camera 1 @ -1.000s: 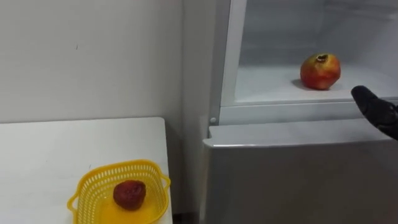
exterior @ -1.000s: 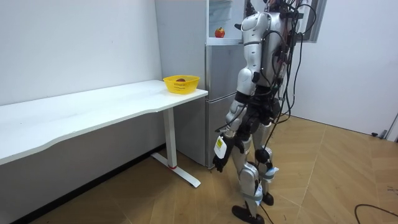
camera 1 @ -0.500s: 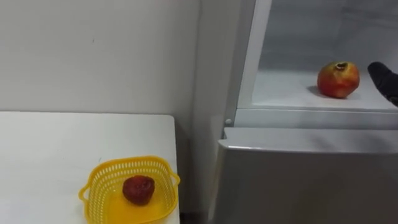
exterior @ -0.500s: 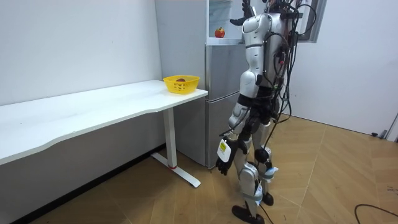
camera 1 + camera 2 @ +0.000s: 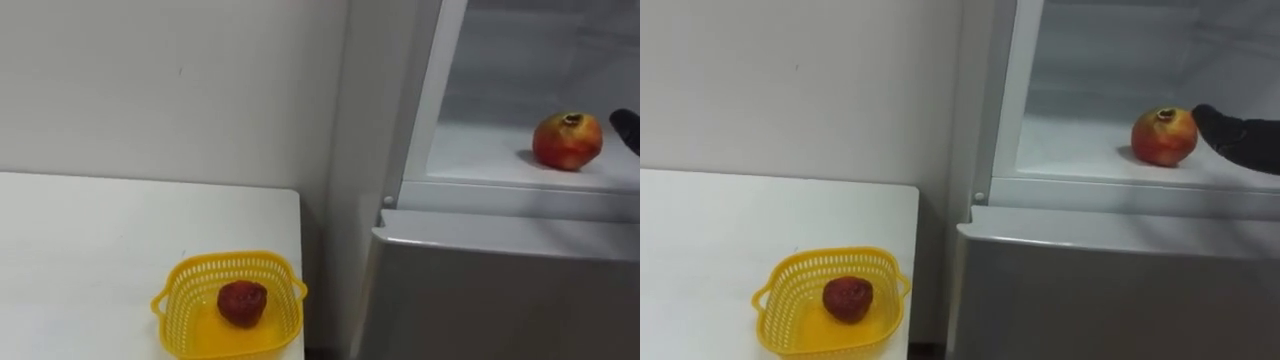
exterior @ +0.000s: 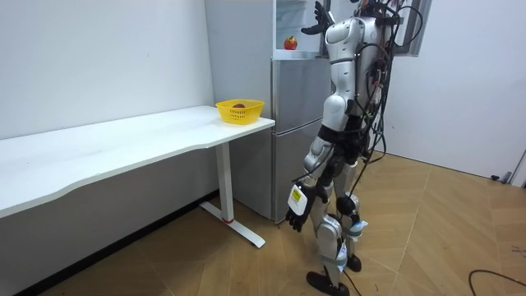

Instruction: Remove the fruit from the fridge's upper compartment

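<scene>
Right robot hand (image 5: 1240, 140) reached closer, fingers spread, just beside pomegranate (image 5: 1163, 136) on upper fridge shelf (image 5: 1080, 150)

One pomegranate (image 5: 567, 141) sits at the upper right, on the shelf (image 5: 478, 160) of the one fridge (image 5: 500, 290). One yellow basket (image 5: 230, 262) stands at the lower left on the single worktop (image 5: 90, 250), with one dark red fruit (image 5: 242, 303) inside it. One right hand (image 5: 1240, 138) shows at the right edge.

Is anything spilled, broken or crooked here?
Nothing stands out. The pomegranate sits upright on the fridge shelf, the yellow basket sits level on the table with a red fruit inside, and the right hand is close beside the pomegranate.
</scene>
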